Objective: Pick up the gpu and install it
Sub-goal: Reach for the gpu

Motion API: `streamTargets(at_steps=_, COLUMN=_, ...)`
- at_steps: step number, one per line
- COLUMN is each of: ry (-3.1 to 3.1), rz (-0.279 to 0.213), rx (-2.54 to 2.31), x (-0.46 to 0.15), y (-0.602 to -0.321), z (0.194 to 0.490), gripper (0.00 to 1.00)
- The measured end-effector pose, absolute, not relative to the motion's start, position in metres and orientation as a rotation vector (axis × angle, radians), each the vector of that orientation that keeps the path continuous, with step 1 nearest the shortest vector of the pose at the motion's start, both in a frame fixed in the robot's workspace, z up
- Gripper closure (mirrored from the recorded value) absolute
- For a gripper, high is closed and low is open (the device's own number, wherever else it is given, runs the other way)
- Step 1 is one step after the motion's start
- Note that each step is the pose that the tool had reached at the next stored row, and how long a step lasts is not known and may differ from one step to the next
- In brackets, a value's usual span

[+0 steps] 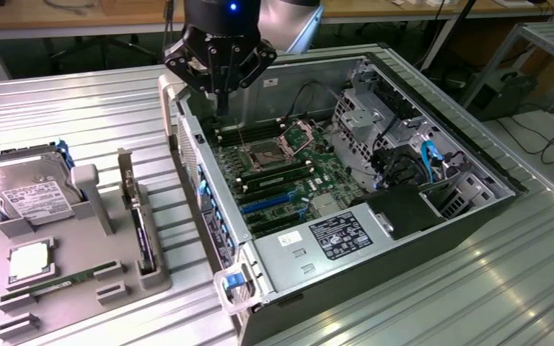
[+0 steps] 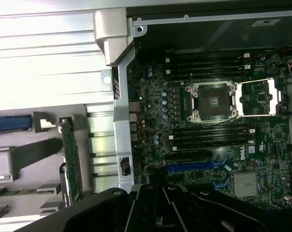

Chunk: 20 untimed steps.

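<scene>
Over the far end of the open case: the gripper (image 1: 221, 97) hangs from the arm above the computer case (image 1: 455, 122), well apart from the gpu (image 1: 143, 234); its dark body also shows in the wrist view (image 2: 160, 212).
Gripper state: the views do not settle whether it is spread or closed; it is not touching the gpu.
Gpu place: it stands on its long edge in a slot of the grey holder tray (image 1: 75, 241), on the exterior view's left of the case, near the case's side wall but apart from it.
Gpu look: a thin, flat card. The wrist view shows a green circuit face (image 2: 70, 159) dotted with small parts and a pale metal piece at its far end. In the exterior view it reads as a narrow dark strip seen almost edge-on.
Holder tray: it rests on the ribbed metal table (image 1: 84, 108) and also carries a hard drive (image 1: 27, 191) with a white label at its far end, a square chip (image 1: 29, 259), and a long green memory stick (image 1: 60, 282) standing on its edge at the near end.
Case: it lies on its side with the motherboard (image 1: 287, 180) facing up; the processor socket (image 1: 262, 155) sits towards the far end, blue slots (image 1: 265, 205) lie nearer, and a labelled power supply (image 1: 335, 238) fills the near end.
Task standing: the gpu sits in the tray, not in the case.
</scene>
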State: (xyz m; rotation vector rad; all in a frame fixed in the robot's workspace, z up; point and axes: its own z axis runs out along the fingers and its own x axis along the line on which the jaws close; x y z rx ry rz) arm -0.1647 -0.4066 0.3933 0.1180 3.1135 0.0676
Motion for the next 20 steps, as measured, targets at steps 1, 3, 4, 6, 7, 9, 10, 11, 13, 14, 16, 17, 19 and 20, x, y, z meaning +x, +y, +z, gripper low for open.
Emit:
streamTargets(at_steps=1, ry=3.113, rz=0.068, rx=0.118, x=-0.1649, y=-0.4067, z=0.3933, gripper=0.89)
streamTargets(at_steps=3, ry=3.113, rz=0.068, rx=0.118, x=-0.1653, y=-0.4069, z=0.3933, gripper=0.89)
streamTargets(at_steps=4, ry=3.114, rz=0.068, rx=0.118, x=-0.1655, y=-0.4070, z=0.3933, gripper=0.89)
streamTargets(at_steps=6, ry=3.114, rz=0.068, rx=0.118, x=-0.1658, y=-0.4072, z=0.3933, gripper=0.89)
streamTargets(at_steps=7, ry=3.114, rz=0.068, rx=0.118, x=-0.1661, y=-0.4072, z=0.3933, gripper=0.89)
streamTargets(at_steps=9, ry=3.114, rz=0.068, rx=0.118, x=-0.1665, y=-0.4074, z=0.3933, gripper=0.89)
streamTargets(at_steps=10, ry=3.114, rz=0.068, rx=0.118, x=-0.1666, y=-0.4074, z=0.3933, gripper=0.89)
streamTargets(at_steps=11, ry=3.114, rz=0.068, rx=0.118, x=-0.1669, y=-0.4075, z=0.3933, gripper=0.89)
streamTargets(at_steps=13, ry=3.114, rz=0.068, rx=0.118, x=-0.1673, y=-0.4077, z=0.3933, gripper=0.89)
streamTargets(at_steps=14, ry=3.114, rz=0.068, rx=0.118, x=-0.1675, y=-0.4077, z=0.3933, gripper=0.89)
streamTargets(at_steps=16, ry=3.114, rz=0.068, rx=0.118, x=-0.1677, y=-0.4079, z=0.3933, gripper=0.89)
streamTargets(at_steps=17, ry=3.114, rz=0.068, rx=0.118, x=-0.1680, y=-0.4079, z=0.3933, gripper=0.89)
streamTargets(at_steps=19, ry=3.114, rz=0.068, rx=0.118, x=-0.1686, y=-0.4082, z=0.3933, gripper=0.89)
streamTargets(at_steps=20, ry=3.114, rz=0.068, rx=0.118, x=-0.1688, y=-0.4082, z=0.3933, gripper=0.89)
